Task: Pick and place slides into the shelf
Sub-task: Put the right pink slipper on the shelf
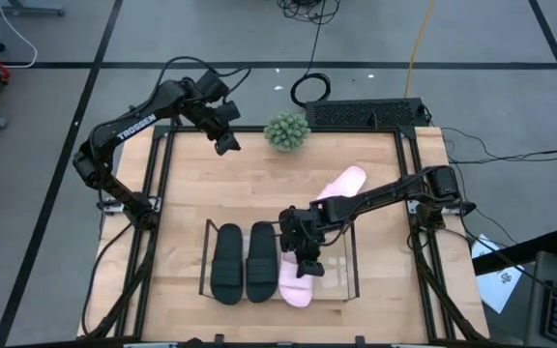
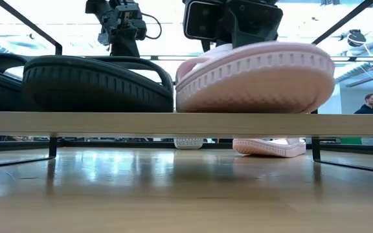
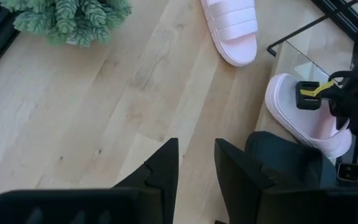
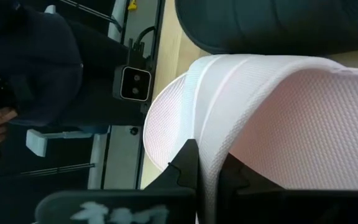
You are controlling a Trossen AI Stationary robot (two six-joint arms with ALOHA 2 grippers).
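The clear shelf (image 1: 349, 275) stands at the table's near middle. Two black slides (image 1: 245, 263) lie side by side on its top panel, with a pink slide (image 1: 296, 288) to their right. My right gripper (image 1: 307, 257) stands over that pink slide and is shut on it. In the low view this pink slide (image 2: 258, 77) sits on the shelf panel (image 2: 173, 121) beside a black slide (image 2: 96, 81). The second pink slide (image 1: 342, 186) lies flat on the table behind the shelf. My left gripper (image 1: 226, 137) hovers open near the table's far edge and holds nothing. My right gripper (image 4: 210, 171) pinches the pink slide's wide strap at its edge (image 4: 211, 146) between the two fingers, one under the strap and one outside. It comes from above, pointing down at a slant. The slide's sole rests on the shelf's top panel, next to the black slide.
A small green plant (image 1: 286, 130) stands at the table's far edge, close to my left gripper. Bare wood lies between the plant and the shelf, and to the shelf's left. The rightmost part of the shelf (image 1: 341, 253) holds no slide. A person (image 2: 370, 103) shows far behind.
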